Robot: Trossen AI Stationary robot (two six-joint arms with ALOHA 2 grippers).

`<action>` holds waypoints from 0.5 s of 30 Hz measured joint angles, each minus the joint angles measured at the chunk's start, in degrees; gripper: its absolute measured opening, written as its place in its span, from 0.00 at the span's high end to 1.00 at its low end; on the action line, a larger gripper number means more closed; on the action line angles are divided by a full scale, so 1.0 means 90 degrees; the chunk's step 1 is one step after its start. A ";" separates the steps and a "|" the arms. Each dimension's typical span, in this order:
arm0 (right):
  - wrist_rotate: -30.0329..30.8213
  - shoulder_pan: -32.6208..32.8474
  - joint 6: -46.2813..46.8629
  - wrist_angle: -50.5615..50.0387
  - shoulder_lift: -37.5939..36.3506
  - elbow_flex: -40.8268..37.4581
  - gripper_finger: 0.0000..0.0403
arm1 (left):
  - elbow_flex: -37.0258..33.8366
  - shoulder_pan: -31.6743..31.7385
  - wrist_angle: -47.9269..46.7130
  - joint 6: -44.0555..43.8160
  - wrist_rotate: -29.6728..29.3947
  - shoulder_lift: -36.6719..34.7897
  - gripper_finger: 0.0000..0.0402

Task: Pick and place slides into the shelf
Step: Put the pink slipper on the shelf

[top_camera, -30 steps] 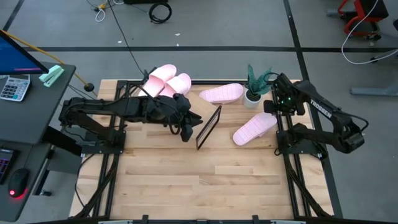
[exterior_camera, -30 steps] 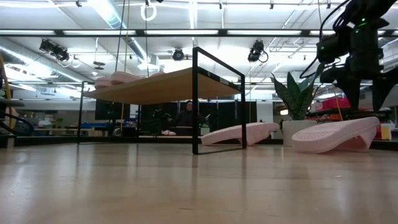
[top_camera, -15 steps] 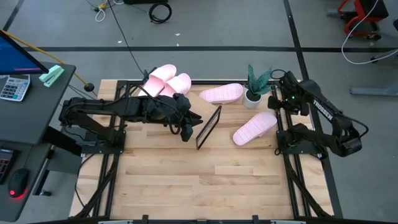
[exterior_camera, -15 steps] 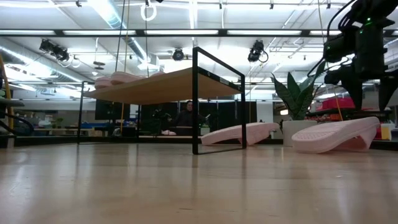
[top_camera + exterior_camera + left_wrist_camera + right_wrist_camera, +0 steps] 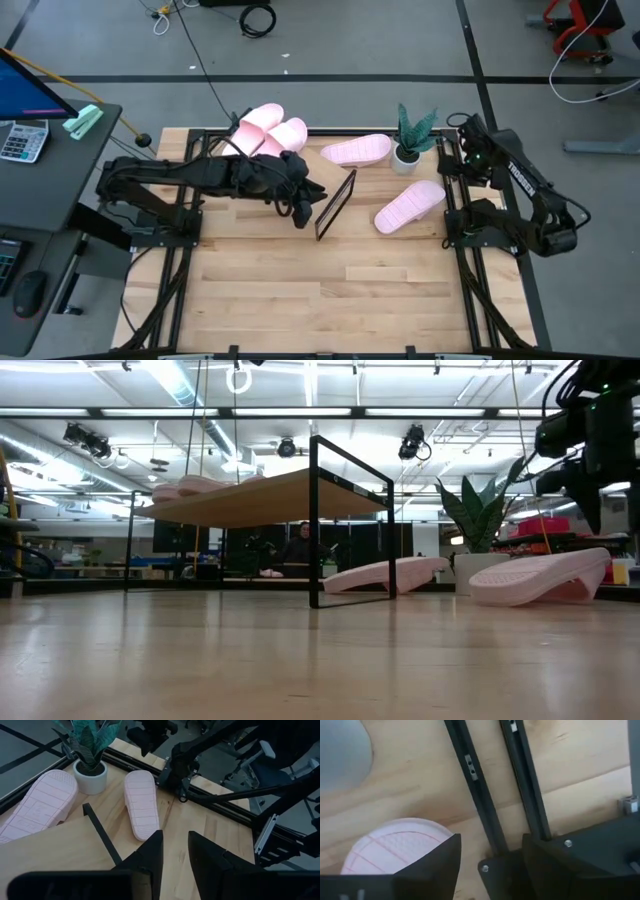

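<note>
Since the earlier frame, only the right arm has moved, drawing back from the nearest slide toward the surface's right edge; all else is unchanged. From left to right in the high view: the left arm reaches across the far-left part of the surface [image 5: 300,300], its gripper [image 5: 298,208] over the right end of the shelf [image 5: 270,495]; its fingers [image 5: 150,855] stand a narrow gap apart, with nothing visibly between them in the wrist view. The shelf stands level, both end frames on the surface in the low view. Two slides [image 5: 272,130] lie side by side on the shelf's far-left end, touching each other. A third slide [image 5: 355,150] lies sole-up on the surface, just left of a potted plant [image 5: 410,135]. A fourth slide [image 5: 410,205] lies sole-up near the right edge, in front of the plant. The right gripper [image 5: 470,155] hangs over the right edge rails, beside and apart from the fourth slide; its fingers [image 5: 430,865] are spread, empty. A desk with a calculator [image 5: 22,140] stands off the surface at far left.
</note>
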 joint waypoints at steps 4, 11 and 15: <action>-0.0183 -0.0002 -0.0069 -0.0023 0.0204 -0.0003 0.49 | -0.0002 0.0000 -0.0047 -0.0016 0.0003 0.0028 0.76; -0.0514 -0.0002 -0.0207 -0.0031 0.0143 -0.0002 0.50 | 0.0000 0.0000 -0.0017 -0.0044 0.0003 0.0025 0.77; -0.0522 0.0218 -0.0369 -0.0017 -0.0307 0.0174 0.50 | 0.0000 0.0000 -0.0023 -0.0042 0.0002 0.0025 0.78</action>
